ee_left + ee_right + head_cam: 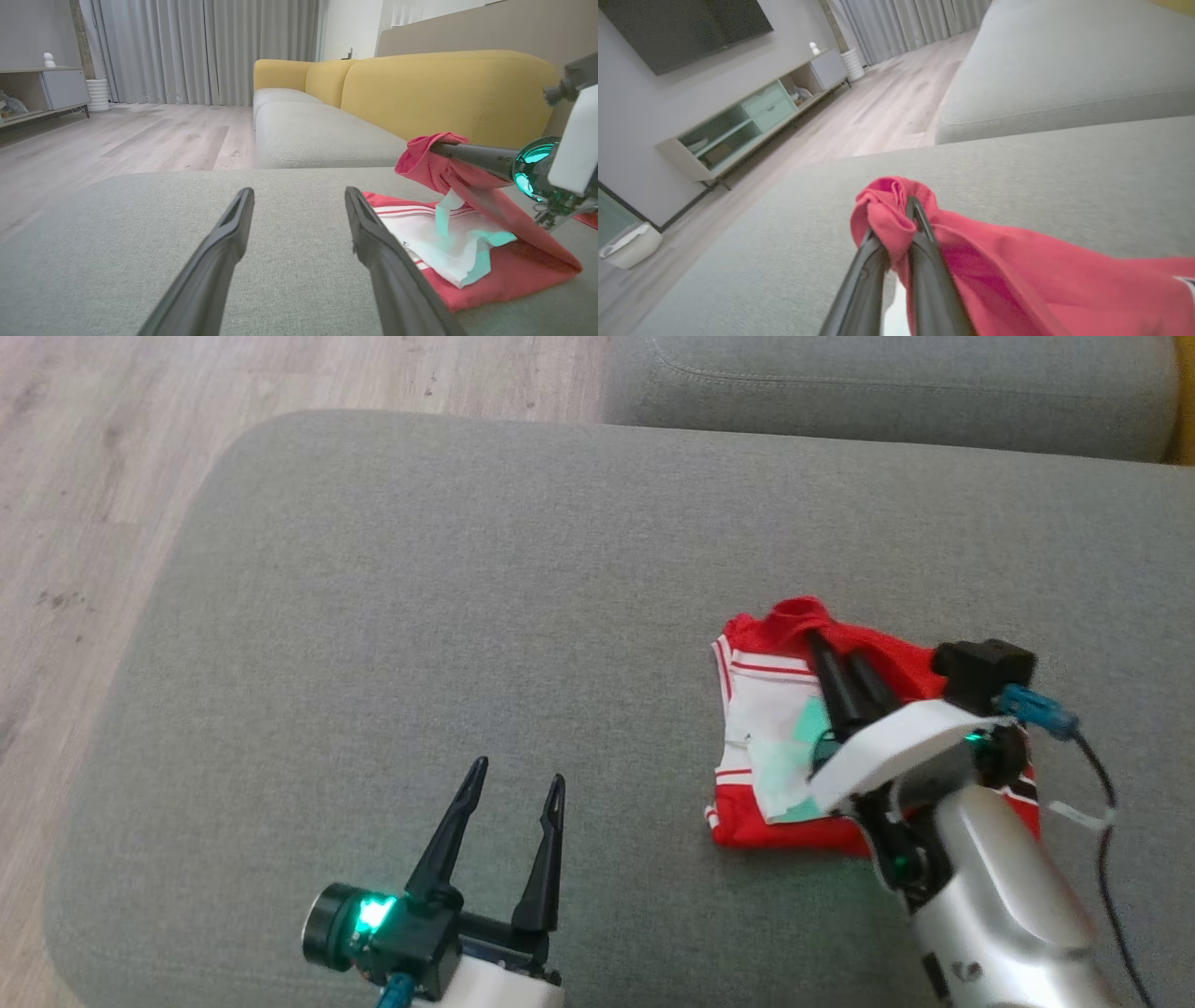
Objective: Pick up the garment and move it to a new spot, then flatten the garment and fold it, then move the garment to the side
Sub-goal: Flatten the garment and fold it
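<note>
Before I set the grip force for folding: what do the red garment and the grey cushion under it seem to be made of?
Garment: looks like thin knit fabric, matte red with white panels and stripes; it bunches and drapes limply where the right gripper pinches it. Cushion: probably woven upholstery, matte grey, with fine grainy texture.

Head view: is looking down on the cushion, floor lying at 10 o'clock.
Left wrist view: is skimming low over the cushion, facing the yellow backrest at 1 o'clock.
Right wrist view: is hovering close over the garment, facing the TV stand at 10 o'clock.
Shared: all three are catching garment and cushion.
</note>
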Robot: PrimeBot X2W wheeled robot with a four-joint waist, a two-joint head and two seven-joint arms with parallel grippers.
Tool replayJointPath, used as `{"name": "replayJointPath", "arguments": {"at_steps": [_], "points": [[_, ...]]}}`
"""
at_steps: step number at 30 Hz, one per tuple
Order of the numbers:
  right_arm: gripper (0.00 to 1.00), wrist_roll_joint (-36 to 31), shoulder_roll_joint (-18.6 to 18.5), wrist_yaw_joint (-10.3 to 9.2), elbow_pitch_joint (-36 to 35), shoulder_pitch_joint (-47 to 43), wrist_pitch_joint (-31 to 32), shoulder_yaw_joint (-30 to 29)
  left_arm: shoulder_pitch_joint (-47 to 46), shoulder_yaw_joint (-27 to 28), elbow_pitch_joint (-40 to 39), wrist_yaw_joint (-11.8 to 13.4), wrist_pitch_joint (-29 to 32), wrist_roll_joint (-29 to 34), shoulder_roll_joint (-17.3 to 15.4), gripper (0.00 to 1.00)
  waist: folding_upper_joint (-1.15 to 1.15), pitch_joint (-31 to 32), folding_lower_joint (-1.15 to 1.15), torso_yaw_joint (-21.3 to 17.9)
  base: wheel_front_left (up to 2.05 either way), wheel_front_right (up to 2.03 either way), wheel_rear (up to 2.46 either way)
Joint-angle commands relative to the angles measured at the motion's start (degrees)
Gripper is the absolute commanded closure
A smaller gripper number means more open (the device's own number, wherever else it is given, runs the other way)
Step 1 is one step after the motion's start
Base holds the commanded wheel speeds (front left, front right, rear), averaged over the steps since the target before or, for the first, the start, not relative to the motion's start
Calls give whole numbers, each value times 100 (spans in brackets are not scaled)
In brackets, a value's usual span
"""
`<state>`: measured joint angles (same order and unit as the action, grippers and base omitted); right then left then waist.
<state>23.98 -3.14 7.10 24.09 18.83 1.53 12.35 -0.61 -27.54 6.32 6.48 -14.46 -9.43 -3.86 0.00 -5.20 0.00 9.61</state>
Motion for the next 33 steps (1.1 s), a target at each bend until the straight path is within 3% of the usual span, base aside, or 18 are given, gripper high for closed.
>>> {"name": "replayJointPath", "arguments": {"at_steps": [1, 2, 6, 9, 14, 17, 18, 19, 27, 33], "points": [[94, 183, 24, 39, -93, 339, -157, 280, -92, 195, -152, -19, -53, 65, 76, 0, 0, 4, 0, 36, 0, 0, 0], [0, 337, 24, 39, 4, 379, -223, 439, -88, 195, -139, -22, -53, 65, 79, 0, 0, 10, 0, 50, 0, 0, 0], [0, 1060, 25, 39, 84, 529, -510, 1077, -66, 195, -89, -25, -53, 49, 88, 0, 0, 56, 0, 58, 0, 0, 0], [0, 1330, 25, 39, 22, 675, -788, 1217, -49, 204, -87, -24, -53, 28, 93, 0, 0, 139, 0, 1, 0, 0, 0], [0, 754, 25, 39, 145, 645, -811, 473, 39, 313, -125, -12, -53, 38, 95, 0, 0, 260, 0, -120, 0, 0, 0], [0, 562, -161, 39, 165, 414, -544, -69, 66, 352, -154, -32, -53, 63, 96, 0, 0, 291, 0, -124, 0, 0, 0], [56, 674, -244, 39, 147, 311, -404, -240, 71, 357, -166, -39, -53, 68, 96, 0, 0, 295, 0, -116, 0, 0, 0], [100, 822, -354, 39, 107, 208, -229, -354, 78, 364, -179, -43, -53, 71, 96, 0, 0, 293, 0, -108, 0, 0, 0], [100, 3017, -1594, 39, -163, -125, 2523, -528, 48, 304, -221, -53, -53, 42, 97, 0, 0, 98, 0, 9, 0, 0, 0], [100, 3971, -1986, 39, -157, -152, 3597, -651, -19, 182, -208, -11, -53, -64, 98, 0, 0, -26, 0, 109, 0, 0, 0]]}}
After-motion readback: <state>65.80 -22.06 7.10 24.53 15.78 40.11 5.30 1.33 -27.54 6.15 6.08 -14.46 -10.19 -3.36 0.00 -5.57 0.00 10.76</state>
